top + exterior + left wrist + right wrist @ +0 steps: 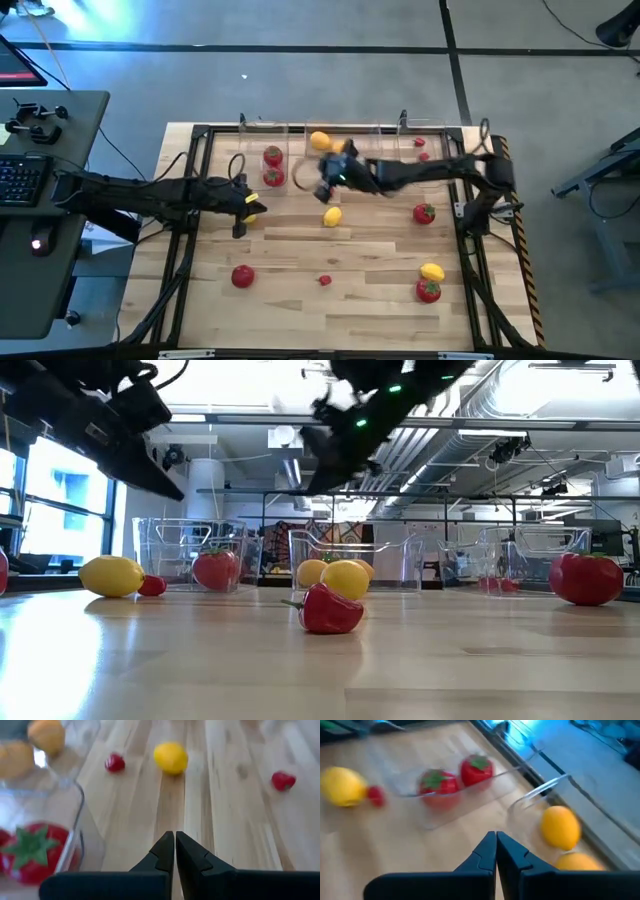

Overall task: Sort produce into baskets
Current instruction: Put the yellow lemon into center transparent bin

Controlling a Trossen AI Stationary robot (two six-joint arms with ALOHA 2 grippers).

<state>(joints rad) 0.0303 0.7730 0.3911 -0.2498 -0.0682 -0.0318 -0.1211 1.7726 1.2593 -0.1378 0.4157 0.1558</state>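
Landmark: middle bin at counter far edge.

Nearest: tomato, small berry, lemon beside second tomato.

Farther: yellow lemon just before middle bin.

Left tool pinched closed, empty, beside left bin holding two tomatoes.

Right tool pinched closed, empty, above middle bin holding orange fruit.
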